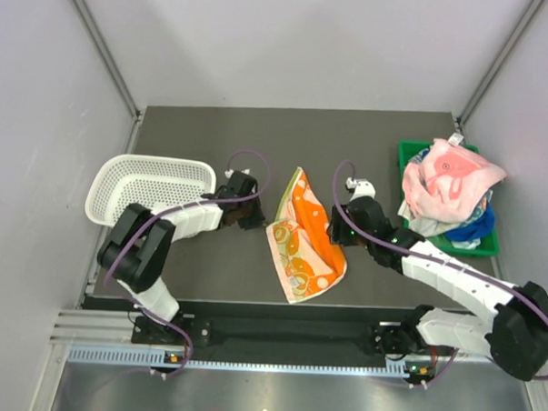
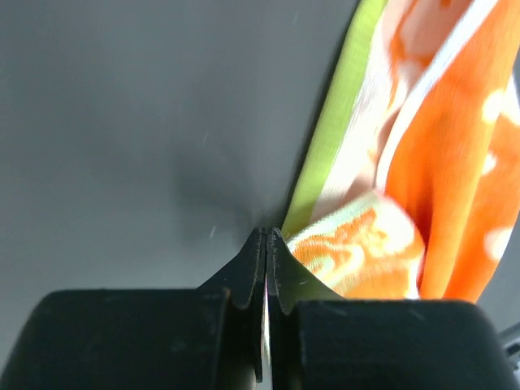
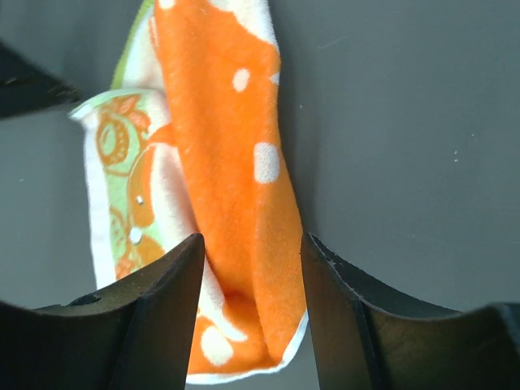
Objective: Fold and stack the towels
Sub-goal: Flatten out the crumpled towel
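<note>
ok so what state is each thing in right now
orange towel: lying rumpled on the table, partly folded over
left hand: shut, right at the towel's edge
right hand: open, hovering above the towel's right edge
basket: upright, nothing seen inside
bin: heaped with crumpled towels, pink one on top

A bare strip of table (image 1: pixel 286 133) runs along the whole far edge. The white mesh basket (image 1: pixel 147 186) blocks the left edge, and the green bin (image 1: pixel 406 155), heaped with towels (image 1: pixel 448 181), blocks the far right corner. Mid-table, the left hand (image 2: pixel 266 236) and right hand (image 3: pixel 252 252) crowd the orange towel (image 1: pixel 307 243) on two sides.
</note>
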Tool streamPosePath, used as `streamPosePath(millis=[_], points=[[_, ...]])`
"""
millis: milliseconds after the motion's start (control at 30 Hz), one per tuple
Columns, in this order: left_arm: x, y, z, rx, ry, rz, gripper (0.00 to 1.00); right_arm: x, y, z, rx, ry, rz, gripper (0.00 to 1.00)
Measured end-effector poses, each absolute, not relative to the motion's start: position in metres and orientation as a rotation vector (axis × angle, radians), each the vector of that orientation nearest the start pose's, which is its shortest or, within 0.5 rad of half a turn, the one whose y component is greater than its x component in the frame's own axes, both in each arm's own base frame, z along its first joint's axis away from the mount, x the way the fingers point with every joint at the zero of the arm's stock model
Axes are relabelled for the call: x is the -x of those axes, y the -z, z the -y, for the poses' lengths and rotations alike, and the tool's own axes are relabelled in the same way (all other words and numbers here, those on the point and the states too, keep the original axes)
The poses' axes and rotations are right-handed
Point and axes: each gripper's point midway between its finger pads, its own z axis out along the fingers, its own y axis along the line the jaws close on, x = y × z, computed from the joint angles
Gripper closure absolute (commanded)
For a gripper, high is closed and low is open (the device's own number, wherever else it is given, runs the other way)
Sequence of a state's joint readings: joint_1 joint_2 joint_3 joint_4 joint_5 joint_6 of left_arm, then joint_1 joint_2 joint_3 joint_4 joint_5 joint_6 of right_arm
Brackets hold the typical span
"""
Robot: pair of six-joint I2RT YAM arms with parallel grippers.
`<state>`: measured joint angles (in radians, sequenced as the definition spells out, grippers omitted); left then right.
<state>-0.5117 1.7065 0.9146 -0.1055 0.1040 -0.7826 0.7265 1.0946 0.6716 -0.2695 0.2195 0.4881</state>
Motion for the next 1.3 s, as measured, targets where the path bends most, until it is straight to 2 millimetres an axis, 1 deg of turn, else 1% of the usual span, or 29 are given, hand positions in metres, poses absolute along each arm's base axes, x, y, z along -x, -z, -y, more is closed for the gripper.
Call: streamPosePath(millis=[67, 300, 400, 467, 533, 567, 600, 667, 700, 733, 767, 833, 867, 967, 1067, 1133, 1200, 1267, 1300], points=[[-0.313, -0.036, 0.23, 0.301, 0.649, -2.575, 1.0, -0.254, -0.107, -0.196, 0.156, -0.391, -2.289, 0.5], [-0.258, -0.037, 0.201, 0.302, 0.608, -2.614, 1.0, -0.259, -0.082, -0.213, 0.205, -0.415, -2.357, 0.5], [-0.235, -0.044, 0.197, 0.266, 0.614, -2.619, 1.0, -0.265, -0.073, -0.22, 0.215, -0.412, -2.382, 0.5], [-0.222, -0.05, 0.197, 0.235, 0.621, -2.622, 1.0, -0.271, -0.072, -0.228, 0.219, -0.421, -2.384, 0.5], [-0.212, -0.053, 0.197, 0.208, 0.621, -2.627, 1.0, -0.278, -0.076, -0.237, 0.227, -0.436, -2.378, 0.5], [-0.209, -0.054, 0.197, 0.2, 0.618, -2.63, 0.97, -0.282, -0.08, -0.241, 0.234, -0.441, -2.369, 0.5], [-0.208, -0.054, 0.196, 0.197, 0.608, -2.63, 0.84, -0.285, -0.085, -0.246, 0.242, -0.446, -2.356, 0.49], [-0.209, -0.051, 0.19, 0.193, 0.561, -2.632, 0.69, -0.291, -0.099, -0.257, 0.263, -0.45, -2.318, 0.51], [-0.211, -0.05, 0.188, 0.191, 0.537, -2.633, 0.58, -0.29, -0.104, -0.264, 0.276, -0.457, -2.302, 0.52], [-0.214, -0.049, 0.186, 0.188, 0.51, -2.635, 0.54, -0.288, -0.109, -0.271, 0.293, -0.465, -2.287, 0.53], [-0.22, -0.049, 0.186, 0.187, 0.483, -2.632, 0.51, -0.284, -0.112, -0.278, 0.314, -0.478, -2.273, 0.55], [-0.236, -0.052, 0.191, 0.174, 0.45, -2.627, 0.46, -0.27, -0.112, -0.288, 0.353, -0.494, -2.269, 0.55], [-0.245, -0.053, 0.195, 0.161, 0.437, -2.621, 0.44, -0.262, -0.111, -0.291, 0.37, -0.5, -2.269, 0.56], [-0.274, -0.056, 0.21, 0.114, 0.422, -2.604, 0.4, -0.228, -0.101, -0.289, 0.418, -0.502, -2.282, 0.58], [-0.293, -0.049, 0.221, 0.068, 0.407, -2.603, 0.4, -0.196, -0.095, -0.287, 0.47, -0.511, -2.287, 0.58], [-0.299, -0.04, 0.223, 0.043, 0.397, -2.62, 0.41, -0.177, -0.094, -0.289, 0.503, -0.53, -2.275, 0.57], [-0.297, -0.027, 0.223, 0.02, 0.386, -2.656, 0.41, -0.161, -0.091, -0.29, 0.543, -0.55, -2.268, 0.55], [-0.299, -0.03, 0.228, 0.003, 0.421, -2.654, 0.41, -0.147, -0.087, -0.293, 0.585, -0.558, -2.265, 0.52], [-0.3, -0.03, 0.23, -0.005, 0.434, -2.655, 0.41, -0.143, -0.086, -0.294, 0.6, -0.557, -2.266, 0.51]])
